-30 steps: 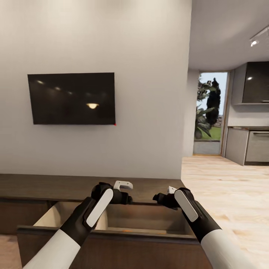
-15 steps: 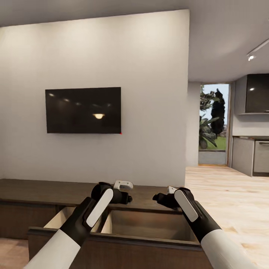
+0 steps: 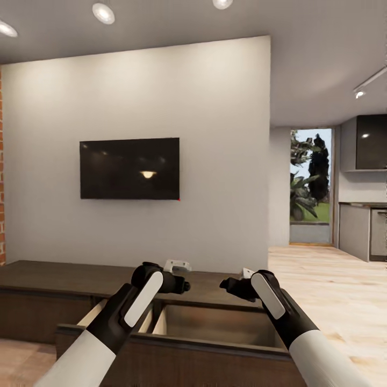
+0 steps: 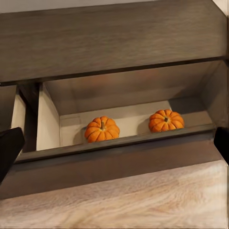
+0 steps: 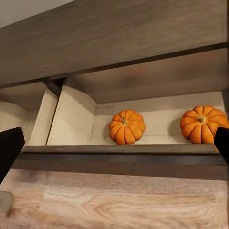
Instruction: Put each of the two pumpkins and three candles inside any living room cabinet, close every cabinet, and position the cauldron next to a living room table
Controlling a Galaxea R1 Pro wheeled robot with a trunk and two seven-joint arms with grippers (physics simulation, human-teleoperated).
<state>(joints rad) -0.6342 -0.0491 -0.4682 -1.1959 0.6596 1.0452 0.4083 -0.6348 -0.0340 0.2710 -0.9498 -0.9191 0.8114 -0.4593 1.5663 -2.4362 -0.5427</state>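
Two orange pumpkins lie side by side in the pale inside of an open drawer [image 3: 177, 348] of the long dark wood cabinet [image 3: 59, 273]. The left wrist view shows them [image 4: 102, 129] [image 4: 165, 120], and so does the right wrist view [image 5: 127, 126] [image 5: 202, 123]. Both arms are held out over the drawer. My left gripper [image 3: 181, 284] is open and empty, its dark fingertips [image 4: 9, 149] at the picture's edges. My right gripper [image 3: 228, 285] is also open and empty, fingertips [image 5: 9, 148] wide apart. The candles, cauldron and table are out of view.
A black TV [image 3: 129, 168] hangs on the white wall above the cabinet. Red brick [image 3: 1, 161] edges the far left. Light wood floor [image 3: 333, 290] runs right past the wall corner to grey kitchen units [image 3: 371, 231] and a glass door [image 3: 312, 188].
The camera has backed away and risen: the TV looks smaller and lower, and ceiling lights and the brick edge have come into view. Both arms hold the same pose.
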